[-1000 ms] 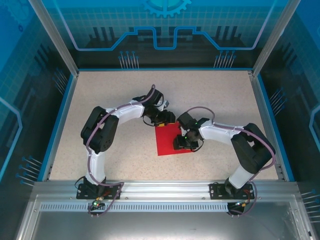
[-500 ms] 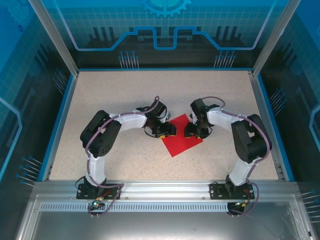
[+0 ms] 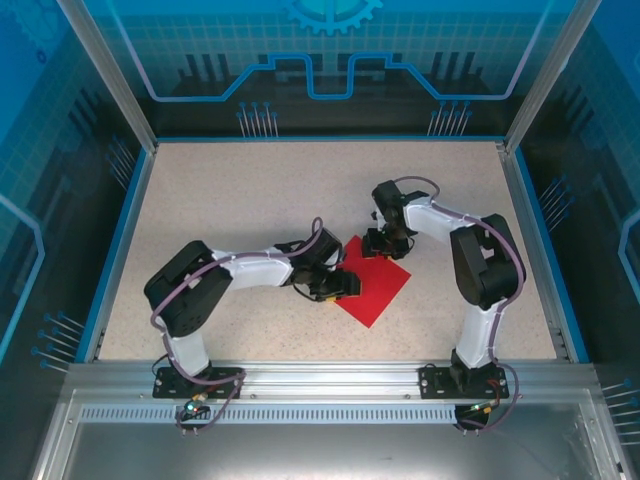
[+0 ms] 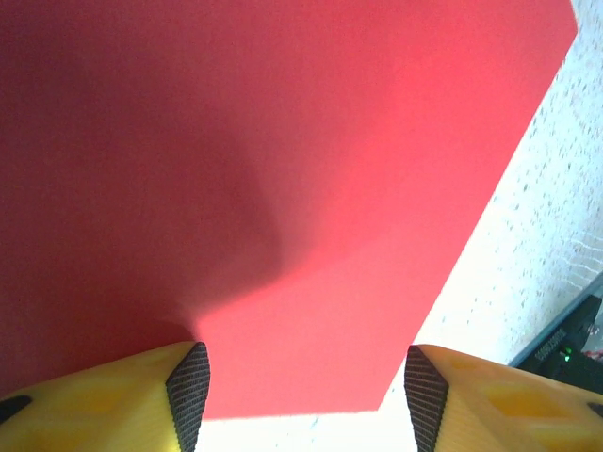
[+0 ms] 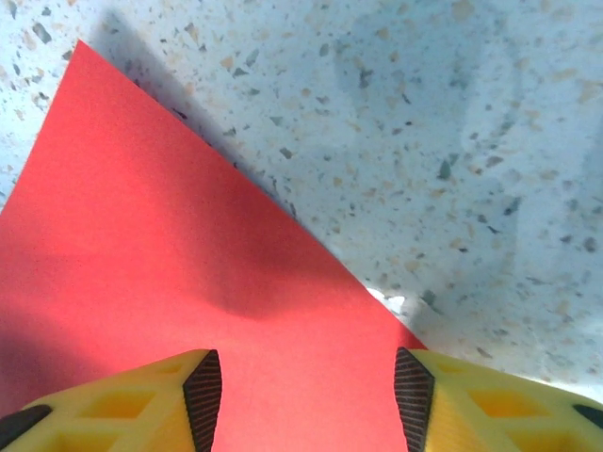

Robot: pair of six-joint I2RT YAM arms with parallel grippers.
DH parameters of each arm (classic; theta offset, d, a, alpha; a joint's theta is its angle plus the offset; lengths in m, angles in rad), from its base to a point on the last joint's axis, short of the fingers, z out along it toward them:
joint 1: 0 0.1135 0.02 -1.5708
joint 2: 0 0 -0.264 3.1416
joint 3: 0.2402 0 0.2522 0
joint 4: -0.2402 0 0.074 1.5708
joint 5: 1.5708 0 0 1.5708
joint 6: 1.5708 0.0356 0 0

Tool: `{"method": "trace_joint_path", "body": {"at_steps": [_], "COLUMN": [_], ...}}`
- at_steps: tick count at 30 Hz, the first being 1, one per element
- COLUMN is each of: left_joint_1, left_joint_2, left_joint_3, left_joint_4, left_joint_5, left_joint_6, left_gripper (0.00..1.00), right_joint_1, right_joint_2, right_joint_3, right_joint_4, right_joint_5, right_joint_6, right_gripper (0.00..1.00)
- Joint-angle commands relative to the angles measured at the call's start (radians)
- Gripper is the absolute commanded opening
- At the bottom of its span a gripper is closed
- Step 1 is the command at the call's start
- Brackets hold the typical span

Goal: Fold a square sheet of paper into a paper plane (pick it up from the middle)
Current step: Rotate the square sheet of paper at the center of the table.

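speckled beige table (image 3: pixel 220 200) is carrying a thin bright red square sheet of paper (image 3: pixel 383 287) flat near its middle, left gripper (image 3: pixel 338 286) and right gripper (image 3: pixel 384 244) hanging with jaws apart over its left and far corners, seemingly starting the first fold, next needing an edge pinched.

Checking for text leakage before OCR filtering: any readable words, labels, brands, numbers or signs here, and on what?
No legible text anywhere.
square sheet of paper: plain red, unmarked.
back wall: gear and line graphics, no words.
dark part with a green light: faint print, too blurred to read.
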Motion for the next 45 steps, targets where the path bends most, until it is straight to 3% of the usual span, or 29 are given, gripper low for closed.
{"method": "trace_joint_path", "body": {"at_steps": [1, 7, 13, 22, 27, 31, 34, 38, 45], "left_joint_1": [0.008, 0.173, 0.312, 0.323, 0.323, 0.323, 0.322, 0.323, 0.323], "left_joint_2": [-0.152, -0.36, -0.437, -0.49, -0.512, -0.535, -0.541, -0.532, -0.498], "left_joint_3": [-0.026, -0.122, -0.14, -0.156, -0.149, -0.154, -0.159, -0.147, -0.119], "left_joint_4": [-0.024, -0.1, -0.173, -0.212, -0.232, -0.238, -0.23, -0.235, -0.241], "left_joint_5": [-0.124, -0.253, -0.254, -0.272, -0.277, -0.286, -0.289, -0.296, -0.296], "left_joint_6": [-0.037, -0.044, 0.003, 0.008, 0.016, 0.023, 0.027, 0.048, 0.082], "left_gripper": [0.62, 0.63, 0.64, 0.66, 0.67, 0.67, 0.68, 0.69, 0.71], "right_joint_1": [0.031, 0.163, 0.314, 0.403, 0.43, 0.415, 0.4, 0.397, 0.396], "right_joint_2": [-0.089, -0.226, -0.114, -0.034, -0.095, -0.183, -0.237, -0.243, -0.123], "right_joint_3": [0.015, -0.105, -0.061, -0.153, -0.3, -0.326, -0.269, -0.176, -0.113], "right_joint_4": [-0.085, 0.043, 0.116, 0.112, 0.081, -0.035, -0.087, -0.166, -0.196], "right_joint_5": [0.06, -0.027, -0.039, -0.077, -0.092, 0.003, 0.058, 0.241, 0.371], "right_joint_6": [0.037, 0.203, 0.289, 0.204, 0.117, 0.072, 0.107, 0.326, 0.603], "right_gripper": [0.59, 0.56, 0.51, 0.5, 0.47, 0.48, 0.54, 0.79, 0.95]}}
